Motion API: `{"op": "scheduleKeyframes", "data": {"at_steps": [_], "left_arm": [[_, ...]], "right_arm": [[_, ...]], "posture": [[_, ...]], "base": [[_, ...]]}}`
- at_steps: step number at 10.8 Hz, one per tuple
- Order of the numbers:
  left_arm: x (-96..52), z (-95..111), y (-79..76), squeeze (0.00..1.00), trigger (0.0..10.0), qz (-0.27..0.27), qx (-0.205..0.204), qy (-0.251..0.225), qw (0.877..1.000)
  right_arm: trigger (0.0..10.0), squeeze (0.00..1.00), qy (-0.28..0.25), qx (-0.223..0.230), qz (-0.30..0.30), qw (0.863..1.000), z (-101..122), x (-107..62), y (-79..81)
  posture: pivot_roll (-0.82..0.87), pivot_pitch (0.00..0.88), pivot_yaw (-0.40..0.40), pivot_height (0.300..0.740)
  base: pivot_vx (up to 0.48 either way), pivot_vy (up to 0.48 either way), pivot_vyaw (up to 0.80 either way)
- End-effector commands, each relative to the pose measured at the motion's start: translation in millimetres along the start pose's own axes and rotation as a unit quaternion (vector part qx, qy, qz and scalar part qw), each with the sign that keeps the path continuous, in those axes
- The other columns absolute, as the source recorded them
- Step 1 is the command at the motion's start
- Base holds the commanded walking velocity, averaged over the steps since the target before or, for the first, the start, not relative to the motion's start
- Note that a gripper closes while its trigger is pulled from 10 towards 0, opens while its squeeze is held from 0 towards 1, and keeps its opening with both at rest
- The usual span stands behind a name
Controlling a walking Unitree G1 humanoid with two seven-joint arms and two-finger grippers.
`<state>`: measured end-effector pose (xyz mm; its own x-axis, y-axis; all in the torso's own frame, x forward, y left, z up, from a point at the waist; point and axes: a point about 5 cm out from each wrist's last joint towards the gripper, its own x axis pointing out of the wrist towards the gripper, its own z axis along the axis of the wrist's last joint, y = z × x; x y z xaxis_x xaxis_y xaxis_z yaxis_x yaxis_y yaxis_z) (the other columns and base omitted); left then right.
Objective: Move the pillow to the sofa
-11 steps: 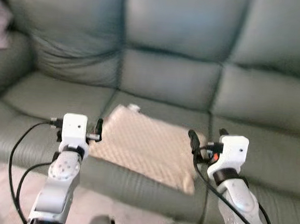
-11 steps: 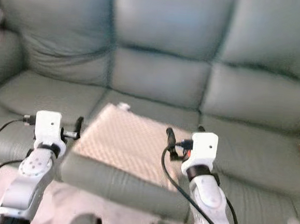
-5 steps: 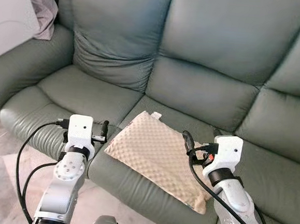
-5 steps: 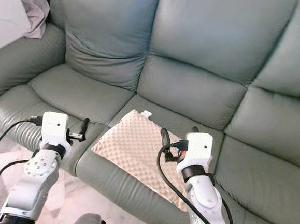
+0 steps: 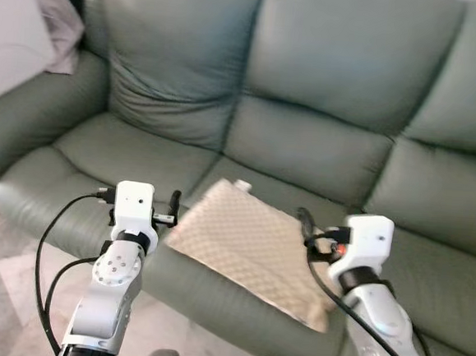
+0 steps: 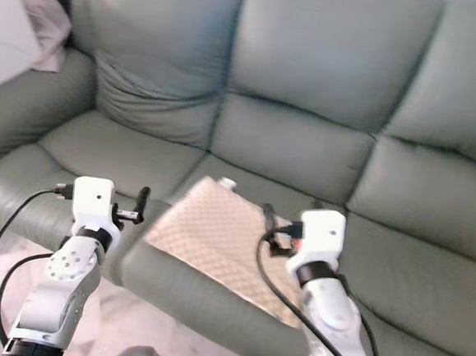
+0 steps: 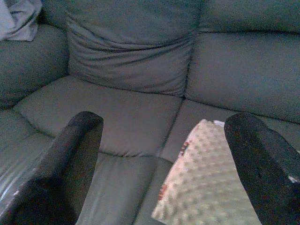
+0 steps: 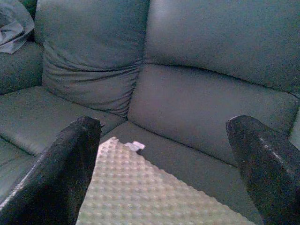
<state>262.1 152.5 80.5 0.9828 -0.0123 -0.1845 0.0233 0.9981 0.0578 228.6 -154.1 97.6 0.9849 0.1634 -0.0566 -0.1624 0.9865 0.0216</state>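
Where it lies flat, pillow point(image 5: 249, 249) looks beige, dimpled.

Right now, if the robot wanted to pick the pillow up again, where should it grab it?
Probably by its two side edges, one gripper on each. The pillow lies flat on the sofa seat between the left gripper and the right gripper, and both have open jaws.
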Motion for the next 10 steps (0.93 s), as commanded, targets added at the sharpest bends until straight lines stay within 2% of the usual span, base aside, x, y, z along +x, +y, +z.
{"op": "scheduleKeyframes", "data": {"at_steps": [1, 9, 10], "left_arm": [[0.7, 0.4, 3.9, 0.0, 10.0, 0.004, 0.005, 0.001, 1.0], [1.4, -0.5, 0.1, 0.0, 10.0, 0.002, 0.003, -0.004, 1.0], [2.5, 2.4, -3.1, 0.0, 10.0, -0.017, -0.008, -0.012, 1.0]], "right_arm": [[10.0, 0.0, 0.004, 0.005, 0.009, 1.0, -1.2, 2.5, 4.2], [10.0, 0.0, 0.004, 0.005, -0.002, 1.0, -4.3, 6.9, -0.7], [10.0, 0.0, -0.003, -0.002, 0.003, 1.0, -2.5, 11.0, -0.8]], "posture": [[-0.04, 0.0, -0.001, 0.74], [-0.03, 0.0, -0.017, 0.74], [-0.03, 0.0, -0.016, 0.74]], "base": [[0.0, 0.48, 0.0], [0.0, 0.48, 0.0], [0.0, 0.0, 0.0]]}}
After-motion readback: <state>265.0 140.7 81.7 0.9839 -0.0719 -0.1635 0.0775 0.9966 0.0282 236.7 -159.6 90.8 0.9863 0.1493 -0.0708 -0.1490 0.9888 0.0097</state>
